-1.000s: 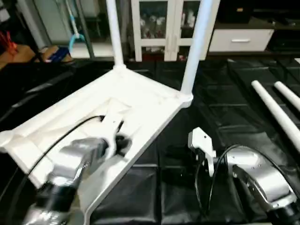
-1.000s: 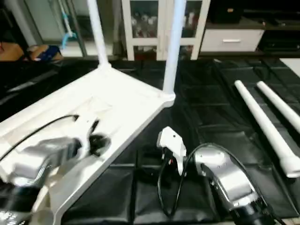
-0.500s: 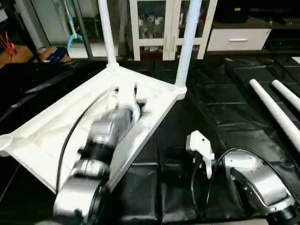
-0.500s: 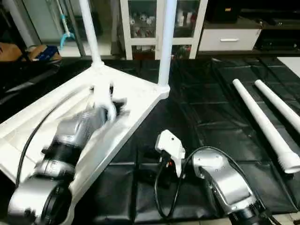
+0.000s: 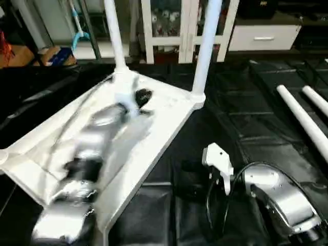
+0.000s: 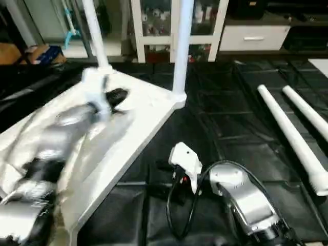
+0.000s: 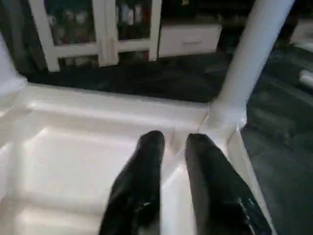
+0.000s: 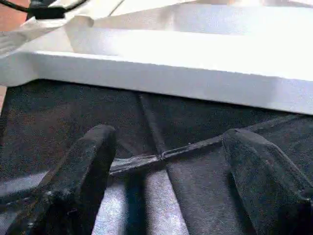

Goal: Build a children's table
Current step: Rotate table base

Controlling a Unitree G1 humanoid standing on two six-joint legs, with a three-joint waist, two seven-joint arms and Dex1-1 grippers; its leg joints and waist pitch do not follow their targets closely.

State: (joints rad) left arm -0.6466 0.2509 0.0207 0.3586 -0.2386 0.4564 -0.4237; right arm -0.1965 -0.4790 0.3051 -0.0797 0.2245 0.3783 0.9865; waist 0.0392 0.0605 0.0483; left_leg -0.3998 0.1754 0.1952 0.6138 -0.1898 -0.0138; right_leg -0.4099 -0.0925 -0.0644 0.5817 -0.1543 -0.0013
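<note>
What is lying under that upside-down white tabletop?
The tabletop rests on black sheeting that spreads out past its edges. Whatever sits directly beneath the top is covered by it, and the left arm hides part of its ribbed underside.

Tabletop [image 5: 169, 110] lies underside-up at left on floor mat [image 5: 246, 123]; 2 legs [image 5: 205, 51] stand upright in its far corners. 2 loose legs [image 5: 302, 120] lie on mat at right, well apart from top. Cabinet [image 5: 169, 23] & drawer unit [image 5: 261, 37] behind. Left gripper [image 5: 139, 98] over top; right gripper [image 8: 166, 161] over mat, just beside top's near edge.
</note>
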